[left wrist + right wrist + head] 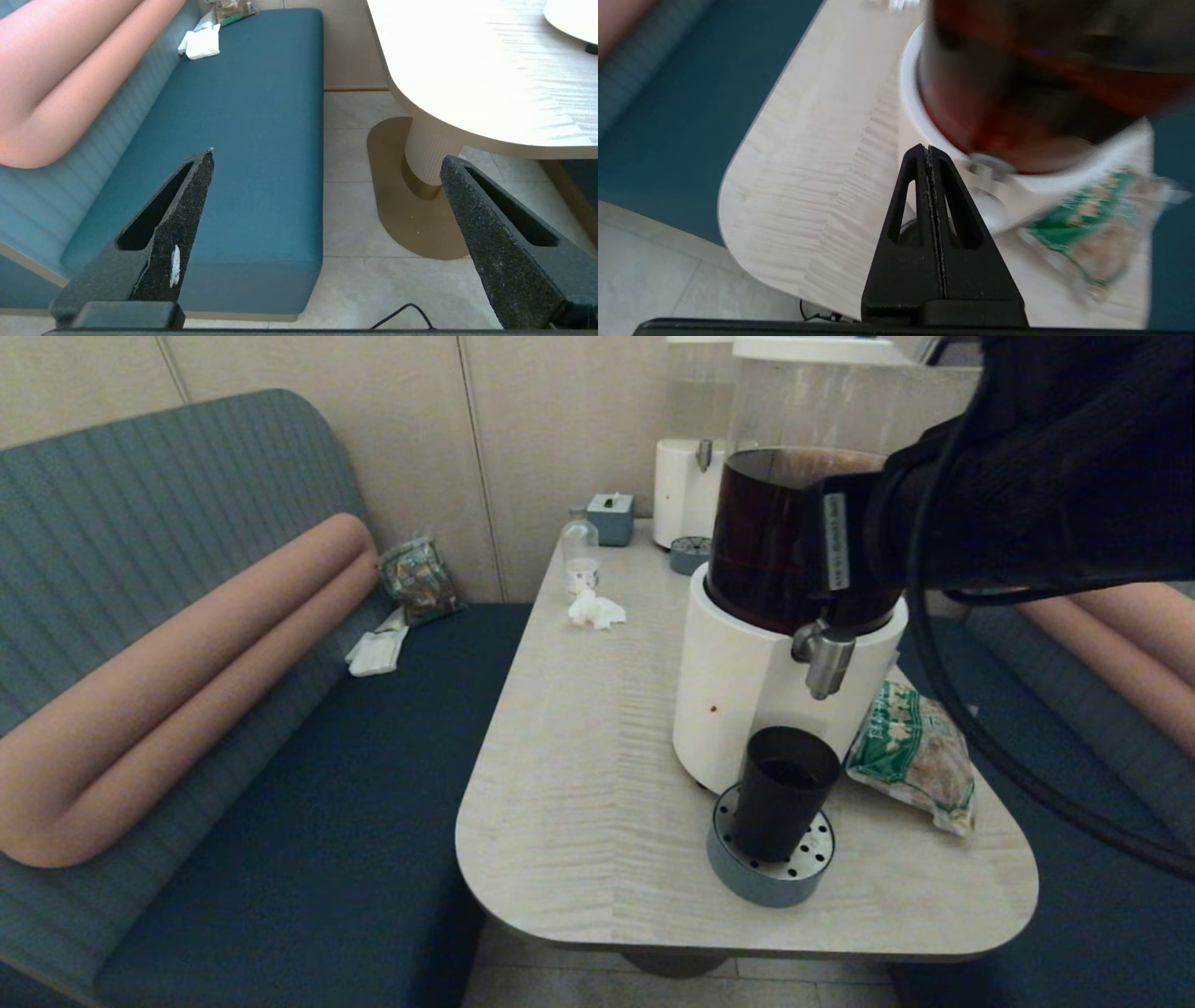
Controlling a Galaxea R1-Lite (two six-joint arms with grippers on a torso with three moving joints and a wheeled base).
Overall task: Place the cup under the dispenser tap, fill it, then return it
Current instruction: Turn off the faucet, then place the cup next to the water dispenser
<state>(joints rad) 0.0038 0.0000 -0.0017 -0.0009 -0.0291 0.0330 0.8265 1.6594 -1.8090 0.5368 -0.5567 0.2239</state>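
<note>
The cup (784, 791) stands upright on the round drip tray (771, 870) at the near side of the dispenser (747, 691), directly below its tap (822, 658). Just beside the dispenser's base lies a green snack bag (915, 751). The right gripper (927, 151), fingers pressed together and empty, hovers above the tap. The left gripper (327, 163) hangs wide apart over the floor beside the table (597, 747).

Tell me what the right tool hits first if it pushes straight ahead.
Probably the dispenser tap: the right tool, closed and empty, points at it, just below the brown tank. The blurred view leaves depth uncertain.
</note>
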